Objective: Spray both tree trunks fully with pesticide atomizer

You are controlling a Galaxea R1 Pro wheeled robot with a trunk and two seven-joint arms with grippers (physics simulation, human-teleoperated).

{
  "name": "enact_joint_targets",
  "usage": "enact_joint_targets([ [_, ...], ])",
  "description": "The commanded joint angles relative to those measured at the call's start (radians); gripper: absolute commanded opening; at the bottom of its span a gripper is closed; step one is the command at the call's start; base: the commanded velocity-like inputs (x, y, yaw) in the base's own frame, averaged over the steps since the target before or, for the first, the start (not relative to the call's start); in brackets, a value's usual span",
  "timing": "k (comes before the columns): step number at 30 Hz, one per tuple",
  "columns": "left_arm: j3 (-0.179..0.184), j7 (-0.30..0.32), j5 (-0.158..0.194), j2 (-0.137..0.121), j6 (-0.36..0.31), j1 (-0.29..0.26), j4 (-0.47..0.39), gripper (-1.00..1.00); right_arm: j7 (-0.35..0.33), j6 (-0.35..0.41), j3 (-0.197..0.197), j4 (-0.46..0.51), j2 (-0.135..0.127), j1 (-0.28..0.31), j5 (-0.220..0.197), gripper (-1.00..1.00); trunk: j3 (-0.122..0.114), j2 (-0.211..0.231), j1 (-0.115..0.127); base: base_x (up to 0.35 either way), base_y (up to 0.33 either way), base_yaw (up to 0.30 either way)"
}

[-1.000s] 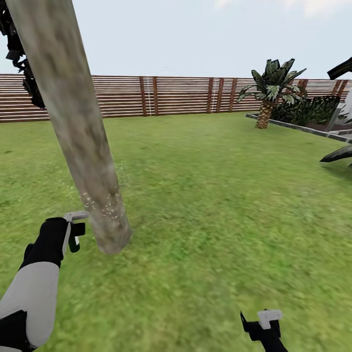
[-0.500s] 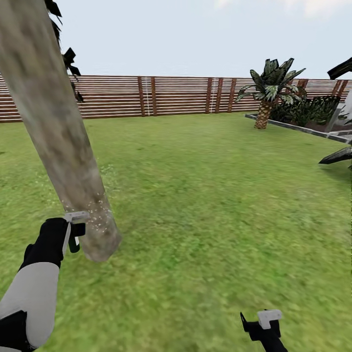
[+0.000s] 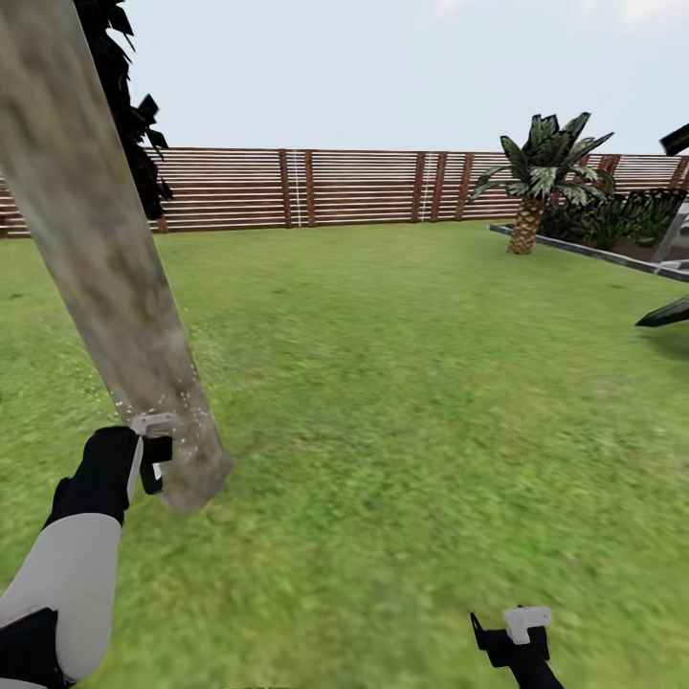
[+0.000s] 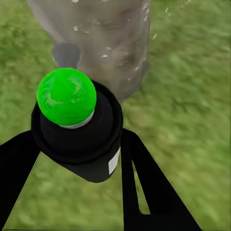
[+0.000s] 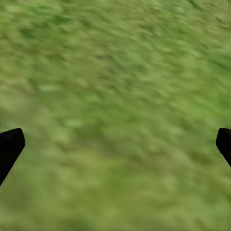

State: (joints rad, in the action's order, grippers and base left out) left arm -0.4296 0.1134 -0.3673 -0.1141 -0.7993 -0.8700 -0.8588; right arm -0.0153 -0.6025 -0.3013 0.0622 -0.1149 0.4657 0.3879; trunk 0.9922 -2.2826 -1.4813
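Observation:
A thick pale grey-brown tree trunk leans across the left of the head view, with white spray flecks low on its bark. My left gripper hangs just beside the trunk's base, shut on the pesticide atomizer, a dark bottle whose top shows bright green in the left wrist view. The atomizer points at the flecked trunk a short way ahead. Low at the right, my right gripper is open over grass, its fingertips wide apart with nothing between them.
Green lawn stretches to a brown slatted fence. A dark-leaved tree stands behind the trunk. At the far right are a striped palm-like plant, dark bushes and a raised grey border.
The whole head view has shifted, so the trunk now sits further left and the dark tree shows behind it. My left gripper stays by the trunk's base, still holding the atomizer.

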Motion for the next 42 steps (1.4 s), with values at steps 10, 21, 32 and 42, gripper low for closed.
enact_joint_targets([
  [10, -0.001, 0.01, -0.011, 0.016, -0.003, -0.011, -0.003, -1.0, -0.002, -0.003, -0.008, 0.0, 0.0, 0.001, 0.008, 1.0, 0.001, 0.0, 0.0, 0.001, -0.001, 0.182],
  [21, -0.01, 0.019, -0.01, -0.061, -0.002, 0.003, -0.063, -1.0, -0.002, -0.003, -0.008, -0.001, 0.0, 0.001, 0.008, 1.0, 0.001, 0.0, 0.0, 0.0, 0.0, 0.001],
  [32, -0.012, 0.02, 0.005, -0.023, 0.261, 0.165, 0.149, -1.0, -0.002, -0.003, -0.007, -0.001, 0.0, 0.001, 0.008, 1.0, 0.001, 0.0, 0.0, 0.0, 0.0, 0.0],
  [42, 0.018, 0.231, 0.031, -0.035, 0.531, 0.193, 0.28, -1.0, -0.011, 0.0, 0.0, 0.0, 0.001, 0.001, 0.024, 1.0, 0.001, 0.0, 0.0, -0.206, 0.0, 0.0],
])
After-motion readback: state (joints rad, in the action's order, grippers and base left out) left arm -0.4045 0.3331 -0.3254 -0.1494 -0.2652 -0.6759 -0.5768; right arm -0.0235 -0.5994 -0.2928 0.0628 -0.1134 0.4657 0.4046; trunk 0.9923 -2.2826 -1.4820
